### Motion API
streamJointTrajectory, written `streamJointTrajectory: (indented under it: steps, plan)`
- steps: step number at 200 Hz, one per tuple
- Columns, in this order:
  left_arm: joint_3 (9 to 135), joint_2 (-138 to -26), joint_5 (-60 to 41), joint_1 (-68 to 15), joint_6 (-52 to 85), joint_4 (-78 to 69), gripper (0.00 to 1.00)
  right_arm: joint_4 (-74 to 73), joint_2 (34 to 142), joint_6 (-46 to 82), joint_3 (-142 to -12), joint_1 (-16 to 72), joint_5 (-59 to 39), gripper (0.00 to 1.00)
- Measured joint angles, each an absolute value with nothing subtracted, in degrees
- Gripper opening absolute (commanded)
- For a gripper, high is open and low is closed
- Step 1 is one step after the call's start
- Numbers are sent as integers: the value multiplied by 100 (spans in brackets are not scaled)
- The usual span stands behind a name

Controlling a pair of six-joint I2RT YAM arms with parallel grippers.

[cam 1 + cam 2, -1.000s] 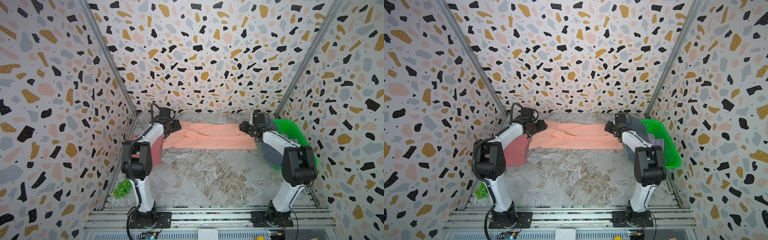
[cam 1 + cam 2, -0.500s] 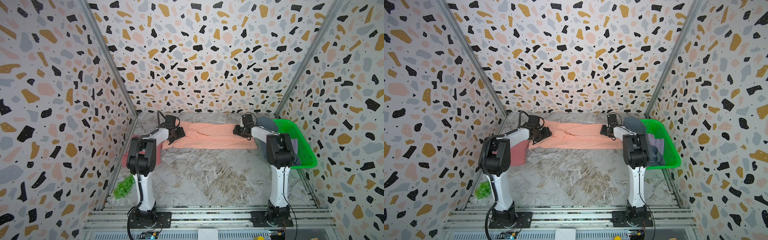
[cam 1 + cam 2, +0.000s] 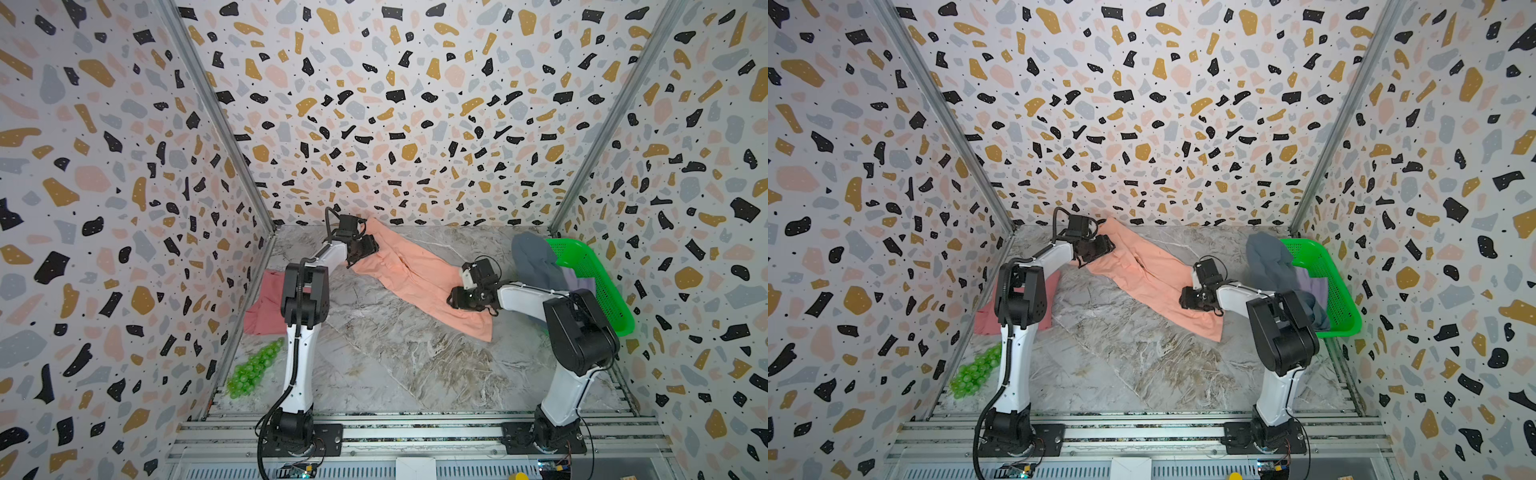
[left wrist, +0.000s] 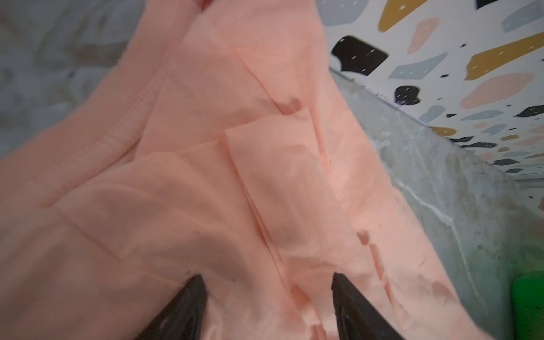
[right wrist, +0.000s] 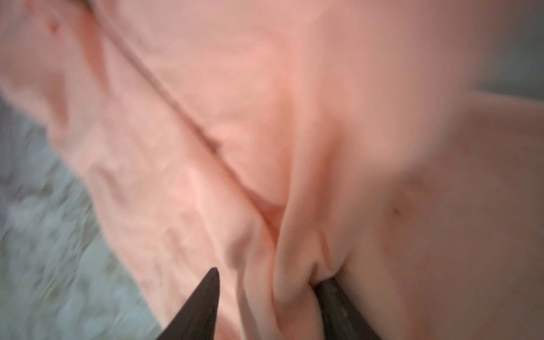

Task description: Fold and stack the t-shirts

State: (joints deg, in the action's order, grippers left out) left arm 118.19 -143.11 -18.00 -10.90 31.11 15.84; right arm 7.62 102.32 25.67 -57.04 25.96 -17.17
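L jaws, R jaws each part open at an end of peach tee, it's lying under them on counter, prob 4 folding.

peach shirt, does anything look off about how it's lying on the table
Yes. The peach shirt lies askew: a creased, bunched strip slanting across the table instead of spread flat and square. A grey shirt also spills over the rim of the basket.
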Motion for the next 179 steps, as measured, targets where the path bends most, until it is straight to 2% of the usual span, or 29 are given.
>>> streamJointTrajectory:
  steps: [23, 60, 90, 132, 179]
  plan:
    - [12689, -14857, -2099, -1406, 3308, 1483, 70, 1061, 9848, 2637, -5308, 3151, -2390, 57]
    - [12890, -14857, -2338, -1776, 3590, 1308, 70, 1468, 9080, 2853, -5221, 3151, -2742, 61]
    - [12289, -14110, -2222, -1758, 3465, 1439, 71, 1500, 8534, 2847, -5439, 3100, -2561, 61]
    - [10886, -12759, -1892, -1772, 3175, 1623, 71, 1520, 8995, 2687, -5557, 3083, -2169, 59]
    - [10451, -12936, -1747, -2167, 3072, 1710, 71, 1542, 9413, 2582, -5365, 3194, -1925, 57]
